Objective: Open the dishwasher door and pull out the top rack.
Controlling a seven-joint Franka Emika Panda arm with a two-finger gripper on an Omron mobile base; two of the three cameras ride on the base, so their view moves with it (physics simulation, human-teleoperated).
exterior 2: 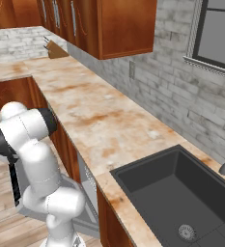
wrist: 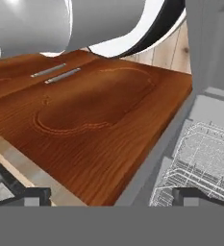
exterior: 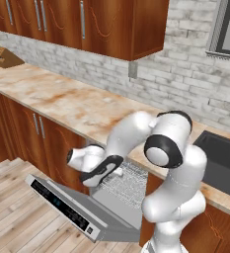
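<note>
The dishwasher door [exterior: 72, 207] is already partly down, slanting up and out over the wooden floor [exterior: 13, 222] below the surface [exterior: 72, 101], its dark control strip along the outer edge facing me. From the left base view I judge the first half done and the rack pull still ahead. The top rack [wrist: 205, 158] sits inside the tub, a pale grey wire grid that looks thin and springy, easy to snag. My pincer [wrist: 106, 197] is spread wide and holds nothing; in the hand view its tips straddle the tub's side wall, one over the reddish cabinet door [wrist: 94, 110] next to the machine, the other over the wires. The risk I see is closing from here: the fingers would pinch the tub edge or bump the cabinet instead of a rack wire. A skewed grip could also jam the rack on its runners. The arm's wrist hangs low above the open door, so a careless retreat may strike it.
</note>
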